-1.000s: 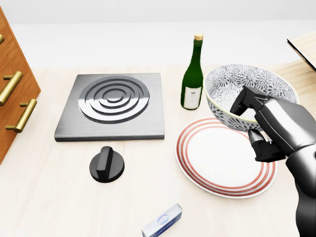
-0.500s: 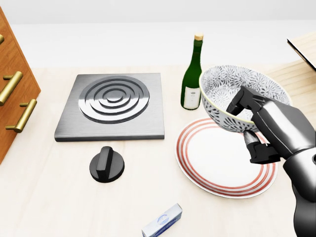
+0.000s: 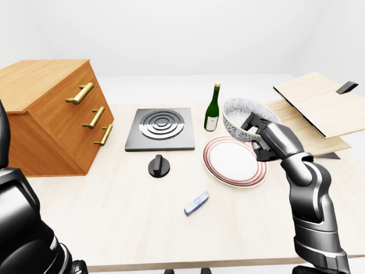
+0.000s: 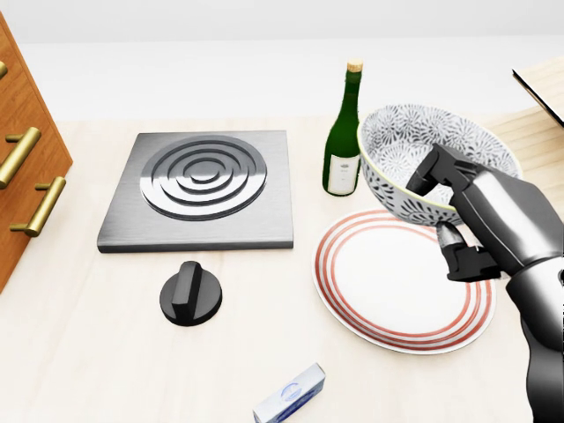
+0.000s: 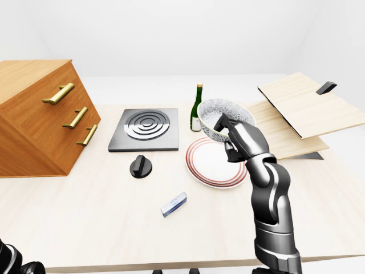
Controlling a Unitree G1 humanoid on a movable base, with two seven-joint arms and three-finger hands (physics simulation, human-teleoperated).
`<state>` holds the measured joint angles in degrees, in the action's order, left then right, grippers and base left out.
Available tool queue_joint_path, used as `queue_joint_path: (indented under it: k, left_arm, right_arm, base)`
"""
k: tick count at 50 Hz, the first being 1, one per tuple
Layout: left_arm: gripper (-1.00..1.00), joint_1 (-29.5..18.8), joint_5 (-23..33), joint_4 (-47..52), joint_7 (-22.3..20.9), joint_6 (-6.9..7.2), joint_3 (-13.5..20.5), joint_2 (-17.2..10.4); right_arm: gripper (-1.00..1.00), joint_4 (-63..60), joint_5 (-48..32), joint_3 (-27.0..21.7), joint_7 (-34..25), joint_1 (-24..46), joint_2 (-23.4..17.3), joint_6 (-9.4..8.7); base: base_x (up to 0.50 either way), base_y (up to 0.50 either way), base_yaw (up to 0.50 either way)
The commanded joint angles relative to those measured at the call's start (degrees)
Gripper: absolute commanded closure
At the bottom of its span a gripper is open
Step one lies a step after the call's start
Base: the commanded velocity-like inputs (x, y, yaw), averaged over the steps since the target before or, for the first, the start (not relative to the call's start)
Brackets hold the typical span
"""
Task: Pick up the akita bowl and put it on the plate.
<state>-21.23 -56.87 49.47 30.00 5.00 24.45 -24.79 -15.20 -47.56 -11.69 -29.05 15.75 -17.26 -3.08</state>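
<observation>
Head view looks down on a pale wooden table [image 4: 88, 352] where the akita bowl [image 4: 401, 154], white with a dark grey flower pattern and a pale green rim, sits in the grip of the right hand [image 4: 467, 216]. The hand's fingers [image 4: 434, 176] hook over the bowl's near-right rim and reach into it, while the thumb presses its outer wall from below, so the grip is closed on the rim. The bowl tilts, its mouth turned toward the view's right and top. It hangs over the upper-right edge of the plate [image 4: 388, 286], a white plate with 3 red rings; whether its base touches the plate I cannot tell.

Just left of the bowl stands a green wine bottle [image 4: 343, 132], upright and close to the bowl's wall. Further left lies a square steel burner [image 4: 203, 189] with concentric rings, and below it a black knob [image 4: 190, 293]. A small blue-and-white box [image 4: 289, 394] lies near the bottom edge, well apart from the plate.

In the left-eye view, a wooden cabinet [image 3: 51, 114] with 3 brass handles stands on the table's left, and light wooden boards [image 3: 316, 105] are stacked at the right, beyond the bowl. The left hand does not show; only a dark part of the left arm [image 3: 20, 228] fills the lower-left corner.
</observation>
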Motion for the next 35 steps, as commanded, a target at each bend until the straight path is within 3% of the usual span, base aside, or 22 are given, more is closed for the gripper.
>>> queue_joint_path:
  k: [1,2,6,23,35]
  left_arm:
    - [-1.0,0.0,-0.3,0.0,0.0,0.0,0.0,-0.2]
    - [-1.0,0.1,0.1,-0.1,0.0,0.0,-0.1,-0.2]
    - [-1.0,0.1,0.0,0.0,0.0,0.0,0.1,-0.1]
    - [-1.0,0.1,0.5,-0.2,0.0,0.0,-0.1,-0.1]
    - [-1.0,0.1,0.3,-0.2,0.0,0.0,-0.1,0.2]
  right_arm:
    - [0.98,5.8,-2.6,-0.3,6.5,1.5,-1.5,5.61]
    - [0.98,7.5,-3.0,-0.3,8.5,1.7,-1.8,7.05]
    - [0.98,10.3,-3.2,-0.4,11.4,2.6,-2.2,8.08]
    - [0.98,23.0,-4.4,1.2,21.4,4.2,-3.3,8.08]
    - [0.98,26.8,-3.9,1.3,24.9,3.8,-3.5,8.08]
  base:
    - [0.0,0.0,0.0]
    - [0.0,0.0,0.0]
    - [0.0,0.0,0.0]
    - [0.0,0.0,0.0]
    - [0.0,0.0,0.0]
